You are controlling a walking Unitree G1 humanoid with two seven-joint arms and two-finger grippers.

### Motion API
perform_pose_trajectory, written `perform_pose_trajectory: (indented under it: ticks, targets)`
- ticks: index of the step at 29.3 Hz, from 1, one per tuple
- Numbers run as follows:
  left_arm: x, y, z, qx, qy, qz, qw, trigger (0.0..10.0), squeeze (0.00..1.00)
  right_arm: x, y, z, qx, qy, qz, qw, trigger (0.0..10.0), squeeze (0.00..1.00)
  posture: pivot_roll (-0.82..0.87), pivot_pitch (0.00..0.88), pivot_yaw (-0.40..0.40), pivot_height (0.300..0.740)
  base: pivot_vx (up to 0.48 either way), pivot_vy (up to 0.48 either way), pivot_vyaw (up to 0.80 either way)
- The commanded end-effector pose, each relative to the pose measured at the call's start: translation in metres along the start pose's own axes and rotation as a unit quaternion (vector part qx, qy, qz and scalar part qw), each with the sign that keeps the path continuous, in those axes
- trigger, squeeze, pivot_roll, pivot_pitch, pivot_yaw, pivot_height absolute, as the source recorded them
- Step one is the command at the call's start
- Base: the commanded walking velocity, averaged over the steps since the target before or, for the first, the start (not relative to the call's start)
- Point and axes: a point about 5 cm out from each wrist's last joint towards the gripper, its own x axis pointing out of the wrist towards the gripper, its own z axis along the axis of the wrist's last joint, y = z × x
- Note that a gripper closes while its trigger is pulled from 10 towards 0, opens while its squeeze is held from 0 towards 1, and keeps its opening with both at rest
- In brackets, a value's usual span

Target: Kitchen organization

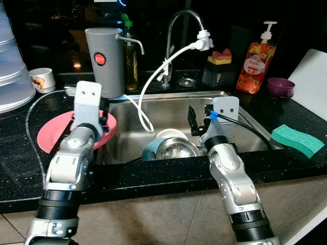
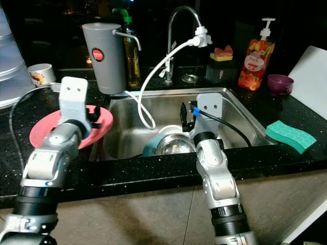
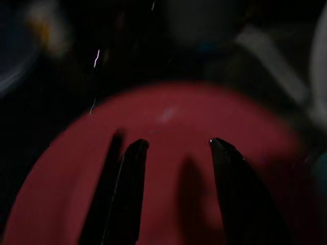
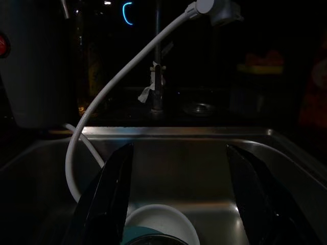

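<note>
Hovering over the pink plate (image 1: 53,133) at nine o'clock, left end effector (image 3: 176,148) fingers apart; right end effector (image 4: 179,196) spread above the sink (image 1: 168,109) bowls. I'd lower slowly, pinch the rim.

Pink plate (image 1: 51,133), teal hex-patterned sponge (image 1: 297,140), purple cup (image 1: 280,87), grey canister (image 1: 104,61) with red dot, speckled black countertop (image 1: 168,173).

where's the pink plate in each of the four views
Left eye view: pink plate on the counter left of the sink, under the left gripper.
Right eye view: same spot, left of the sink.
Left wrist view: it spreads behind both black fingers, centre.
Right wrist view: not in it.
Shared landmark: the white hose, also.
</note>
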Motion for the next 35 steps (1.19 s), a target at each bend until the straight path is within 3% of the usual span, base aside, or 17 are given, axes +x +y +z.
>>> perform_pose_trajectory:
  ticks: [1, 4, 9, 10, 14, 15, 21, 30, 31, 32, 33, 34, 35]
  targets:
    - [0.001, 0.011, -0.005, 0.001, 0.031, 0.020, 0.999, 10.0, 0.00, -0.002, 0.000, 0.002, 0.008, -0.001, 0.001, 1.000, 10.0, 0.00, 0.02, 0.100, -0.012, 0.740, 0.000, 0.000, 0.00]
    - [-0.002, 0.040, -0.007, 0.001, 0.061, 0.033, 0.998, 10.0, 0.00, -0.003, -0.001, 0.001, 0.007, 0.002, 0.002, 1.000, 10.0, 0.00, 0.04, 0.098, -0.015, 0.740, 0.000, 0.000, 0.00]
    - [-0.002, 0.052, -0.013, -0.017, 0.086, 0.029, 0.996, 10.0, 0.00, -0.003, 0.000, 0.000, 0.007, 0.004, 0.003, 1.000, 10.0, 0.00, 0.04, 0.098, -0.015, 0.740, 0.000, 0.000, 0.00]
    - [-0.002, 0.055, -0.014, -0.019, 0.087, 0.030, 0.996, 10.0, 1.00, -0.003, 0.000, 0.000, 0.008, 0.004, 0.004, 1.000, 10.0, 0.00, 0.05, 0.094, -0.017, 0.740, 0.000, 0.000, 0.00]
    - [-0.002, 0.060, -0.013, -0.046, 0.095, 0.024, 0.994, 10.0, 1.00, -0.003, 0.002, 0.000, 0.009, 0.003, 0.007, 1.000, 10.0, 0.00, 0.05, 0.094, -0.017, 0.740, 0.000, 0.000, 0.00]
    - [-0.001, 0.059, -0.012, -0.050, 0.098, 0.016, 0.994, 10.0, 0.00, -0.003, 0.002, 0.000, 0.009, 0.003, 0.008, 1.000, 10.0, 0.00, 0.05, 0.094, -0.017, 0.740, 0.000, 0.000, 0.00]
    - [-0.001, 0.060, -0.012, -0.053, 0.111, 0.002, 0.992, 10.0, 0.00, -0.003, 0.001, 0.001, 0.006, 0.002, 0.009, 1.000, 10.0, 0.00, 0.04, 0.085, -0.018, 0.740, 0.000, 0.000, 0.00]
    - [-0.006, 0.051, -0.034, -0.092, 0.170, -0.037, 0.980, 10.0, 0.00, -0.003, 0.001, 0.001, 0.005, 0.003, 0.010, 1.000, 10.0, 0.00, 0.04, 0.090, -0.022, 0.740, 0.000, 0.000, 0.00]
    - [-0.007, 0.049, -0.037, -0.091, 0.174, -0.038, 0.980, 9.6, 0.00, -0.003, 0.001, 0.001, 0.005, 0.003, 0.010, 1.000, 10.0, 0.00, 0.04, 0.090, -0.022, 0.740, 0.000, 0.000, 0.00]
    - [-0.007, 0.048, -0.040, -0.090, 0.178, -0.038, 0.979, 6.7, 0.00, -0.003, 0.001, 0.001, 0.005, 0.003, 0.010, 1.000, 10.0, 0.00, 0.04, 0.090, -0.022, 0.740, 0.000, 0.000, 0.00]
    - [-0.008, 0.048, -0.042, -0.089, 0.181, -0.038, 0.979, 6.7, 0.00, -0.003, 0.001, 0.001, 0.005, 0.003, 0.010, 1.000, 10.0, 0.00, 0.04, 0.090, -0.022, 0.740, 0.000, 0.000, 0.00]
    - [-0.008, 0.047, -0.043, -0.086, 0.182, -0.036, 0.979, 1.1, 0.00, -0.003, 0.001, 0.001, 0.004, 0.003, 0.010, 1.000, 10.0, 0.00, 0.04, 0.090, -0.022, 0.740, 0.000, 0.000, 0.00]
    - [-0.008, 0.047, -0.043, -0.084, 0.182, -0.035, 0.979, 1.1, 0.00, -0.003, 0.001, 0.001, 0.004, 0.003, 0.010, 1.000, 10.0, 0.00, 0.04, 0.090, -0.022, 0.740, 0.000, 0.000, 0.00]
